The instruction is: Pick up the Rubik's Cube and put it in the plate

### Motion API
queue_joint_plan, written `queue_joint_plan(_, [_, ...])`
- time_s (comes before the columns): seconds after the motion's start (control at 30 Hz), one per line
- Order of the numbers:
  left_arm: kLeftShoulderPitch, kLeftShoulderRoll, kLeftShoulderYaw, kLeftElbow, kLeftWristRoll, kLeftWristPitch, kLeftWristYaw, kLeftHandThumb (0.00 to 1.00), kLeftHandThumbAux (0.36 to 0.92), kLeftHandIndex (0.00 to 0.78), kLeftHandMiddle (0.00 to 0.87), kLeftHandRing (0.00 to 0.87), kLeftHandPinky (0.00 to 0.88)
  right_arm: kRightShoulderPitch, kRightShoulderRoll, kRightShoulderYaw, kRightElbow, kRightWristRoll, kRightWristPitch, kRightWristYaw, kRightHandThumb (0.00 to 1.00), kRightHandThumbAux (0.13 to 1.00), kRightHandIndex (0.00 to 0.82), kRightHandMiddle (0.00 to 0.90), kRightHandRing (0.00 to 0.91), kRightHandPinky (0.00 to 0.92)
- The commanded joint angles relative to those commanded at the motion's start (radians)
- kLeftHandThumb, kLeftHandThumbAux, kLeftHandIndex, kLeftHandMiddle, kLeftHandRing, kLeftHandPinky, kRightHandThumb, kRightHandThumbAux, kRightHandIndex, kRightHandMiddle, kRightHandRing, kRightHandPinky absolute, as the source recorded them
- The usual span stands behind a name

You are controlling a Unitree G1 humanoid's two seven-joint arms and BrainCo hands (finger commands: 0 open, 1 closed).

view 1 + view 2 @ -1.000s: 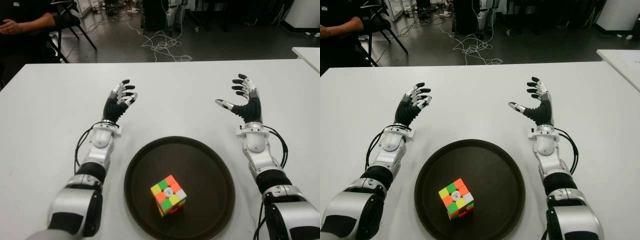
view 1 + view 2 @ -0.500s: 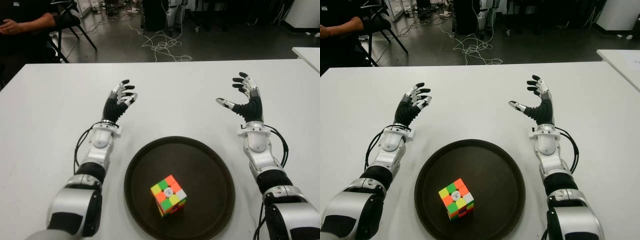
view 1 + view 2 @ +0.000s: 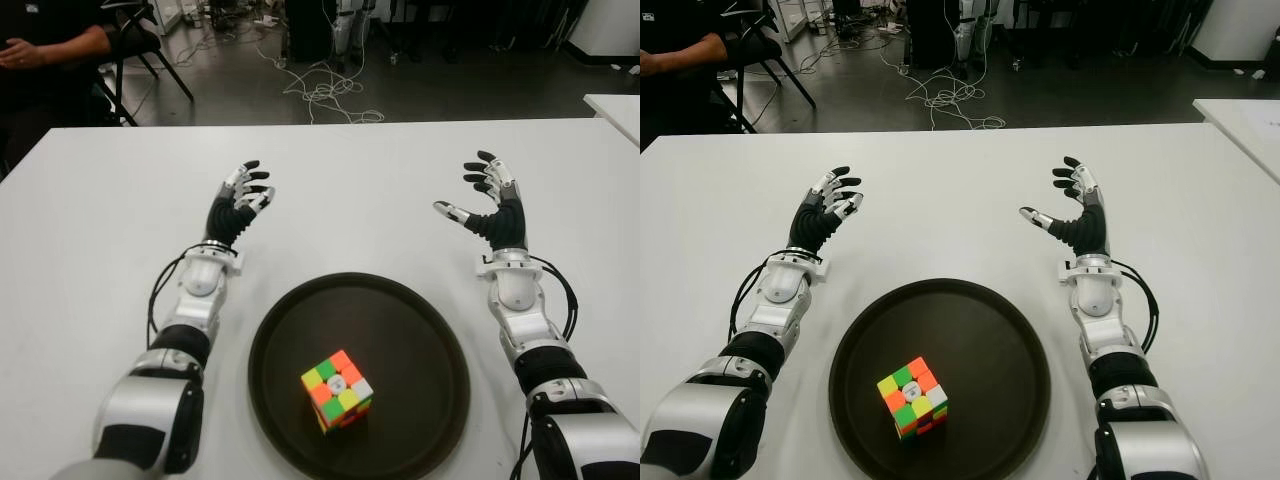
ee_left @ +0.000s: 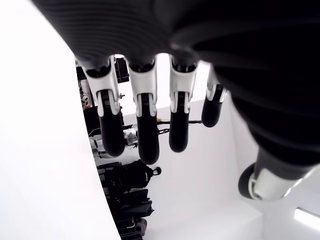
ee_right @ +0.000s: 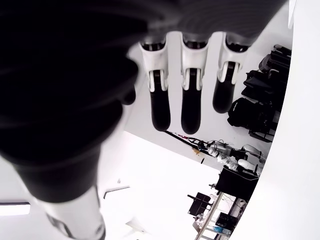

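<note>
On the white table (image 3: 90,260) in front of us, the cube (image 3: 337,388) already sits inside the dark round plate (image 3: 420,330), toward the near part of it, one corner turned our way, touching neither hand. Judged from how things lie, the placing looks done.

Our left hand (image 3: 240,200) shows beyond the plate on its left side, fingers spread and holding nothing; its wrist view shows the fingers (image 4: 142,125) straight and apart with only table and room behind them. Our right hand (image 3: 485,200) shows beyond the plate on its right side, thumb splayed, fingers (image 5: 192,102) extended and loose, also holding nothing. Both hands are well apart from the cube.

Should we need to take hold of it again, we judge the cube light, rigid and hard-edged, with smooth plastic faces that could slip under a weak pinch. The layers may also twist if pressed off-centre. We would close thumb and fingers on two opposite flat faces, across the middle, not on corners. The plate's low rim leaves the sides reachable from above.

A seated person (image 3: 45,40) shows at the far left of the room, and cables (image 3: 325,90) trail on the floor beyond the table.
</note>
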Motion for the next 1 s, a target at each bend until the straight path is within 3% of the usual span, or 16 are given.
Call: queue_joint_plan(1.0, [-0.003,-0.006,0.014,0.017,-0.020,-0.019,-0.016,0.119,0.621,0.151,0.248,0.282,0.323,0.005,-0.003,0.017,-0.001,-0.030,-0.022,-0.011,0.054,0.828,0.191,0.284,0.285,0.286])
